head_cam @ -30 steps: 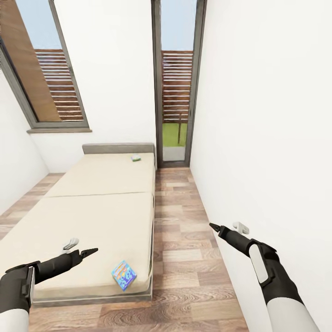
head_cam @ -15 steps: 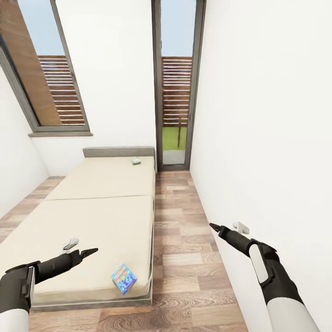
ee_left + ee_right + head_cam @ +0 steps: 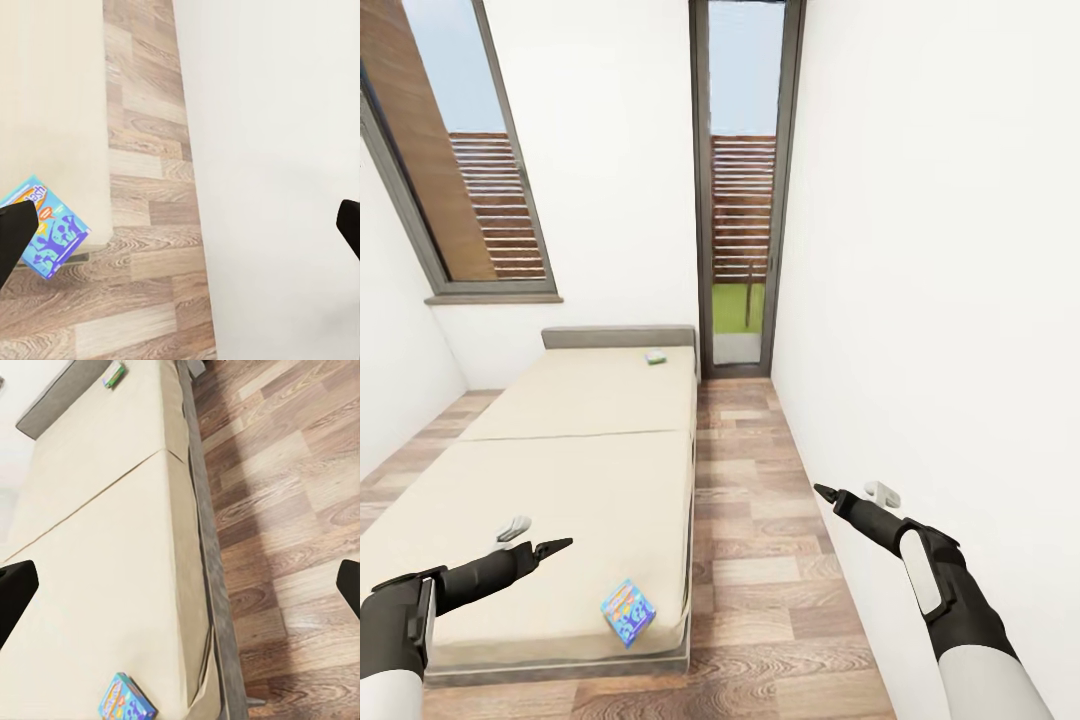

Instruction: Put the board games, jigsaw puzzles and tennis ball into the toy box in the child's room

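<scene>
The robot has two arms with white forearm shells and black wrist sections, each with a light grey strip. The left gripper and the right gripper are black and end in thin, pointed fingers. A small pale grey part sits near each wrist.

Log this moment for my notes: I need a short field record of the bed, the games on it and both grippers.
bed: cream mattress with a seam across, on a dark frame
blue game box: at the near corner of the bed, by the floor-side edge
white-green game box: far end, near the headboard
left gripper: open, empty, above the mattress, apart from the blue box
right gripper: open, empty, over the wood floor beside the white wall
toy box: not seen
</scene>
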